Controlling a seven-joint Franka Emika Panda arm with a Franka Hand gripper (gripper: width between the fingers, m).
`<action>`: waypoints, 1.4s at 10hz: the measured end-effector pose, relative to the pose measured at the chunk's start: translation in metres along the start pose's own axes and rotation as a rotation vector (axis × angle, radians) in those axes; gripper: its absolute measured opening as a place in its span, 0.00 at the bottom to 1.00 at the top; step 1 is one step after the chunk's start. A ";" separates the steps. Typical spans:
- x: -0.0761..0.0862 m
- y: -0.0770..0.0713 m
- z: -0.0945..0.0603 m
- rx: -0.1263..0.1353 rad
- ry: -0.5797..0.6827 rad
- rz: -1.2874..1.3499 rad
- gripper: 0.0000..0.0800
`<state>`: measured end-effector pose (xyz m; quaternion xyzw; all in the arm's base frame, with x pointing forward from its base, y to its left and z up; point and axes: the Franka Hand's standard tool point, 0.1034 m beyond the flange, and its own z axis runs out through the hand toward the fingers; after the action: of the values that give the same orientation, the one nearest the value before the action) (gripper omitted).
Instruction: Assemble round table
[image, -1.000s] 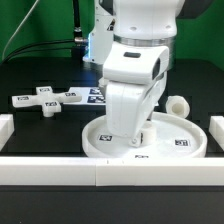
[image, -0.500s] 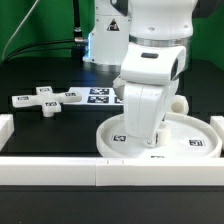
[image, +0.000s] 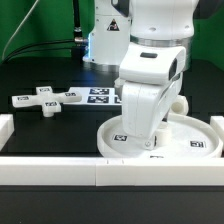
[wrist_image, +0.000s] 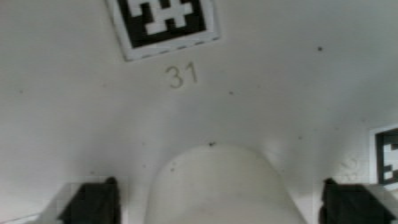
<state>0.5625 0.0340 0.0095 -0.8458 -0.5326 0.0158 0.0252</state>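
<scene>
Against 1 s ago, the disc (image: 195, 132) is found shifted toward the exterior view's right, near the leg (image: 178, 103). Since 0.5 s ago it is unmoved. The gripper (wrist_image: 217, 200) is seen still gripping the disc's central hub, and repositioning is judged complete.

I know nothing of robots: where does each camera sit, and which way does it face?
Exterior view: off the arm, looking over a white border bar at the round disc on the black table; shows the arm.
Wrist view: on the wrist, facing down at the disc's central hub and tag 31; shows the tool with dark fingertips apart.
Both see the disc.
</scene>
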 end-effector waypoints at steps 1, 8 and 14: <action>0.000 0.000 0.000 0.000 0.000 0.000 0.78; -0.019 -0.043 -0.059 -0.061 0.018 0.301 0.81; -0.018 -0.048 -0.055 -0.053 0.022 0.458 0.81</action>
<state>0.5143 0.0377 0.0676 -0.9452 -0.3265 -0.0020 0.0044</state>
